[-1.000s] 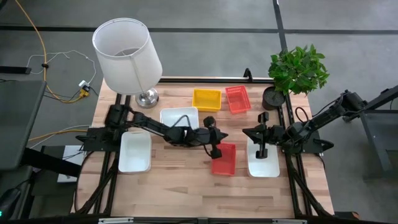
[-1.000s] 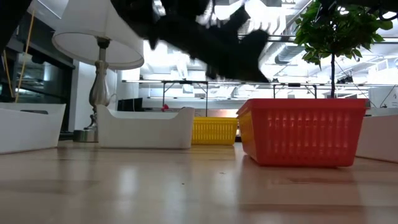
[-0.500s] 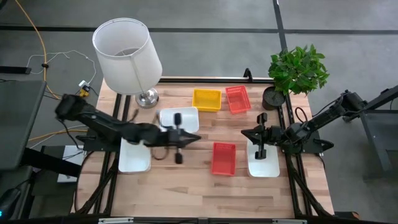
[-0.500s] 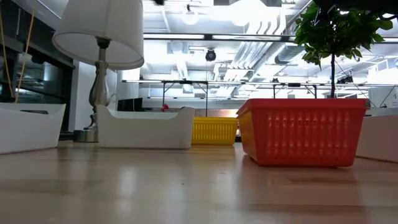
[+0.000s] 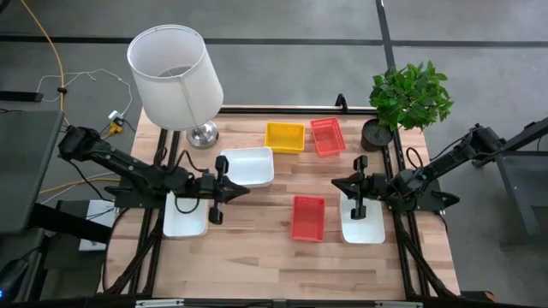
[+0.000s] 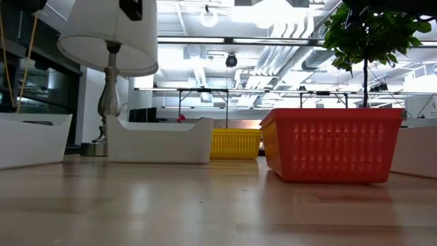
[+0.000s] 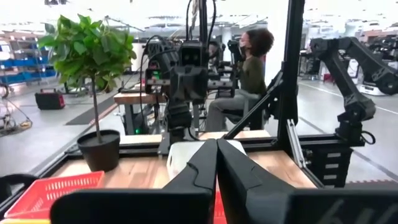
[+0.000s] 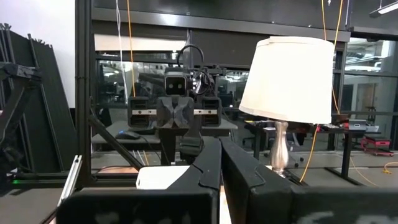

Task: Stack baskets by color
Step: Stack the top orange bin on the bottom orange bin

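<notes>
Baskets are spread over the table (image 5: 257, 248) in six visible spots – nothing is held. Left gripper (image 5: 217, 190) is seen with fingers pressed together, empty, hovering between two white baskets: one (image 5: 249, 166) just ahead and to the side of it, one (image 5: 186, 210) just behind it near the arm's base. A red basket (image 5: 308, 217) lies further out past the fingertips, towards the right arm. Right gripper (image 5: 360, 186) is likewise closed and empty, parked above a third white basket (image 5: 363, 222). Yellow basket (image 5: 284, 137) and another red one (image 5: 327, 136) sit side by side at the far edge, well apart from both tools; whether these are already nested stacks cannot be told.

Step in hand is judged to be a fresh pick by the right arm. Fingers should be opened before descent, one rim wall straddled – not the mesh floor – and the basket lifted level so it nests squarely. Lamp (image 5: 175, 77) and plant pot (image 5: 375, 133) are to be kept clear.
</notes>
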You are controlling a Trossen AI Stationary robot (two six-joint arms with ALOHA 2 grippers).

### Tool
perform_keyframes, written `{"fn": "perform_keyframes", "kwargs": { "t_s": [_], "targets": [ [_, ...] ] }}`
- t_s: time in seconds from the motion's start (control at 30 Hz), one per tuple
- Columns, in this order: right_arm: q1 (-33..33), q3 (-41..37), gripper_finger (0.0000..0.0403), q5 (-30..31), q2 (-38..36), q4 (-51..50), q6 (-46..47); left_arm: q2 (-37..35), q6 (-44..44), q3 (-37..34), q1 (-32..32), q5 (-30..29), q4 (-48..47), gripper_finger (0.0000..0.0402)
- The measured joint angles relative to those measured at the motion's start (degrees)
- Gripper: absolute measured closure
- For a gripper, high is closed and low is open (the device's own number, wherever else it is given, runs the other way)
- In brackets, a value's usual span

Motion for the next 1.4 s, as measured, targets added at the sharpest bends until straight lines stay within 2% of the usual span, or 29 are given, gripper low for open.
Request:
{"fn": "perform_keyframes", "kwargs": {
  "t_s": [1.4],
  "targets": [
    [0.0, 0.0, 0.0402, 2.9, 0.0, -2.0, 1.4, -0.2, 0.4, -0.2, 0.2, 0.2, -0.4, 0.0401]
  ]
}}
